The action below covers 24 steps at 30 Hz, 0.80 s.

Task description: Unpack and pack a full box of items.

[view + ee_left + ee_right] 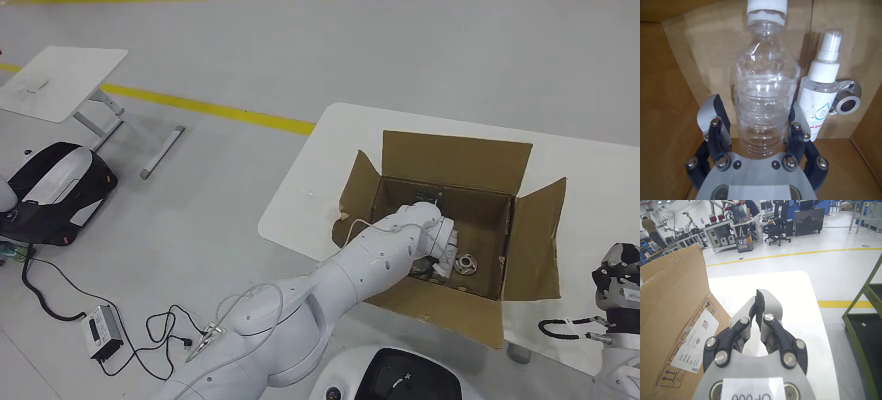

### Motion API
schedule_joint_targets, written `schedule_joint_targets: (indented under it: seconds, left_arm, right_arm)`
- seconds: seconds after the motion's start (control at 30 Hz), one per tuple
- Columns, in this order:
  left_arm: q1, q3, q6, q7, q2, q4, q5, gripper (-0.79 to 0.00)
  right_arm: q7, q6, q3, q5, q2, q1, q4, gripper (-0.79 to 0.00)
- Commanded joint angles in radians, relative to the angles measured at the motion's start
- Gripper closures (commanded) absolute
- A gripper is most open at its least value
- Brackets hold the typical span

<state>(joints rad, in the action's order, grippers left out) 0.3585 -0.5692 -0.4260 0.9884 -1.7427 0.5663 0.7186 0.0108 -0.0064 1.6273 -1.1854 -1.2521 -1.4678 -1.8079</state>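
Inside cardboard box point(455, 160), straddles clear plastic bottle point(764, 85) with left gripper point(756, 106) spread, one pad apart from it; spray bottle point(821, 91) just beside. At box's 4 o'clock, holds right gripper point(758, 300) pinched together, empty, over white table point(791, 291).

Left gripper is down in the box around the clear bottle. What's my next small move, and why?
Probably close the left gripper on the clear bottle: it sits between the open fingers, with a gap at one pad. The spray bottle is close beside the other finger, so close slowly before lifting.
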Motion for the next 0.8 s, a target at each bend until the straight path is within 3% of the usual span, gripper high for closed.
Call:
schedule_joint_targets:
  seconds: [0.0, 0.13, 0.23, 0.27, 0.33, 0.37, 0.4, 0.6, 0.77]
  left_arm:
    - [-0.004, -0.002, 0.005, -0.003, -0.006, -0.014, -0.002, -0.563]
    - [-0.013, -0.006, 0.013, -0.009, -0.016, -0.038, -0.003, 0.0]
    - [-0.017, -0.011, 0.018, -0.017, -0.022, -0.053, -0.004, 0.0]
    - [-0.018, -0.015, 0.022, -0.018, -0.023, -0.055, -0.007, 0.0]
    - [-0.023, -0.023, 0.029, -0.024, -0.024, -0.056, -0.01, 0.0]
    - [-0.027, -0.029, 0.031, -0.022, -0.023, -0.056, -0.013, 0.0]
    - [-0.031, -0.033, 0.032, -0.021, -0.022, -0.053, -0.012, 0.0]
    - [-0.046, -0.074, 0.025, 0.011, 0.0, 0.021, 0.003, 0.0]
    - [-0.023, -0.139, 0.004, 0.072, 0.043, 0.171, 0.024, 0.0]
  right_arm:
    - [0.0, 0.0, 0.0, 0.0, 0.0, 0.0, 0.0, 0.0]
    - [0.0, 0.0, 0.0, 0.0, 0.0, 0.0, 0.0, 0.0]
    - [0.0, 0.0, 0.0, 0.0, 0.0, 0.0, 0.0, 0.0]
    - [0.0, 0.0, 0.0, 0.0, 0.0, 0.0, 0.0, -0.089]
    - [-0.001, -0.002, -0.001, 0.002, 0.0, -0.001, -0.001, -0.342]
    - [-0.002, -0.012, -0.003, 0.011, 0.0, -0.004, -0.005, -0.745]
    - [-0.003, -0.014, -0.001, 0.012, 0.0, -0.007, -0.009, -0.785]
    - [0.017, -0.052, 0.021, 0.056, 0.001, -0.022, -0.056, -0.785]
    - [0.064, -0.154, 0.066, 0.089, 0.01, -0.055, -0.105, -0.785]
